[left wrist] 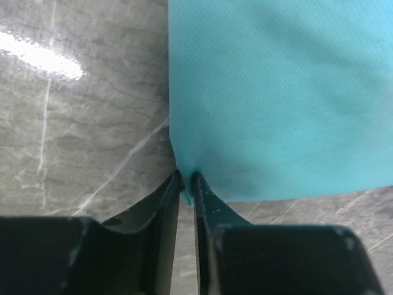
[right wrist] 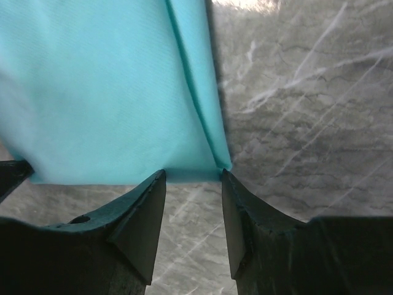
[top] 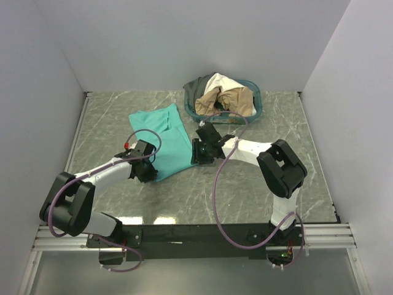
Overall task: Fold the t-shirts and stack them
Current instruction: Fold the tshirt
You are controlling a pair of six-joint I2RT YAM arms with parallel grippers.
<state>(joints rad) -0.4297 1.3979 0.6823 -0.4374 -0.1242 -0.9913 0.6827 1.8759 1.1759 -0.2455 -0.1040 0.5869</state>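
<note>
1. The teal-green t-shirt [top: 164,136] lies flat on the counter [top: 264,129], left of centre, folded into a long strip that runs from the far left toward the arms.
2. The left end effector [left wrist: 186,184] is pinched closed on the shirt's near left corner, and a bit of teal cloth shows between its fingertips.
3. The right end effector [right wrist: 193,175] sits at the near right corner. Its fingers are spread apart and the folded hem lies right at their tips.
4. At the far side, right of centre, is an oval blue basket [top: 191,112]. A cream-white shirt [top: 221,82], a tan-beige shirt [top: 236,98] and a dark grey shirt [top: 196,87] are heaped in it.
</note>
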